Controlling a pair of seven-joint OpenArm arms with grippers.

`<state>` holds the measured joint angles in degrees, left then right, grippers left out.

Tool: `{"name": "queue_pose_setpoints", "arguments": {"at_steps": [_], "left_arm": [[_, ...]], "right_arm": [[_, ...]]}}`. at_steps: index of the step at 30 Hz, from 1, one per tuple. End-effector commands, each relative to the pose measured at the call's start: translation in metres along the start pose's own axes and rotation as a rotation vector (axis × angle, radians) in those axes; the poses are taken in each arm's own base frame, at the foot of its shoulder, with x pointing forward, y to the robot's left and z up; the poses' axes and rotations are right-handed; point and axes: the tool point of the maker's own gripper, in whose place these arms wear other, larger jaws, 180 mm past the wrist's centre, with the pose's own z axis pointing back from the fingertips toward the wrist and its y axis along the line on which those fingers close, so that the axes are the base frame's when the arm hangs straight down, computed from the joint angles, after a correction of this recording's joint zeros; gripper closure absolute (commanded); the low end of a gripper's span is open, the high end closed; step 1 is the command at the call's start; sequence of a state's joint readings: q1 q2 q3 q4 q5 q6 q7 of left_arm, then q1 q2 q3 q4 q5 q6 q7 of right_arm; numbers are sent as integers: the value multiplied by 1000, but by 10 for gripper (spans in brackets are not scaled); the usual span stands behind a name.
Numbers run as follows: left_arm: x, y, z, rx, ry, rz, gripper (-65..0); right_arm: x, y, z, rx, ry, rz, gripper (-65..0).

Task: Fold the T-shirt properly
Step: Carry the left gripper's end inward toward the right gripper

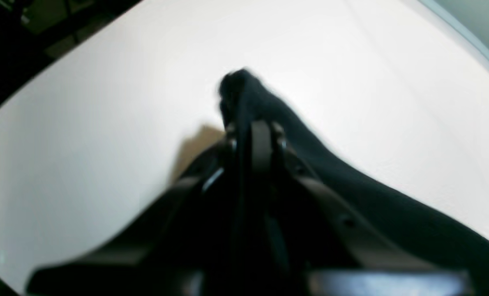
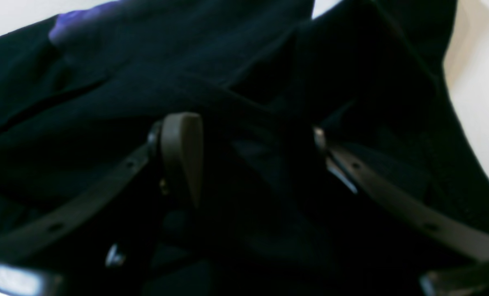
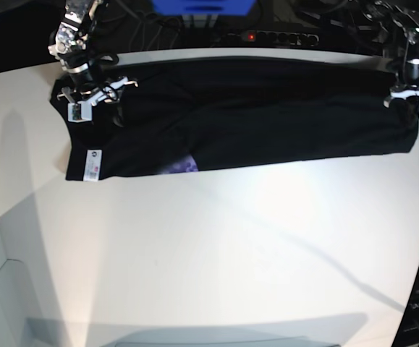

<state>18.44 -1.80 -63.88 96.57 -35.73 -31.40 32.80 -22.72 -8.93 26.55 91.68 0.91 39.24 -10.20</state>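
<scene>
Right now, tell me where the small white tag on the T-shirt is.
In the base view the white tag sits at the near left corner of the black T-shirt, on the white table, just below the right gripper.

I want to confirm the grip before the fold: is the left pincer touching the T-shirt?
Touching. In the left wrist view the left pincer is shut on a bunched edge of the black T-shirt, with cloth sticking out beyond its tips.

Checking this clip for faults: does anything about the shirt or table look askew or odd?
Nothing damaged. The T-shirt lies in a long band on the table, slightly uneven: a bit of purple print peeks from its lower edge and a white tag shows at one corner.
</scene>
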Motion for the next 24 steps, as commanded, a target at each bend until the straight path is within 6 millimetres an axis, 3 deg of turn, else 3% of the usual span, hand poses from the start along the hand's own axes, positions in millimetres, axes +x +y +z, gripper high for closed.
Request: {"name": "queue_pose_setpoints", "arguments": {"at_steps": [1,5,13,17,21,24], "left_arm": [[15,-11,2,-29,-55,-19,-1],[-9,-41,4,-49,5,-75,-1],[-45,-140,6,-235,99,-210,-1],[-86,-194,22,-403,205,-231,-1],[-116,-225,35,-494,286,-282,-1],[-128,-246,42,-554,309,-308,-1]], "right_arm": [[-25,1,4,3,118,29,-340],[-25,1,4,3,120,30,-340],[-25,1,4,3,119,29,-340],[-25,1,4,3,118,30,-340],[-23,1,4,4,115,32,-340],[-23,1,4,4,115,32,-340]]}}
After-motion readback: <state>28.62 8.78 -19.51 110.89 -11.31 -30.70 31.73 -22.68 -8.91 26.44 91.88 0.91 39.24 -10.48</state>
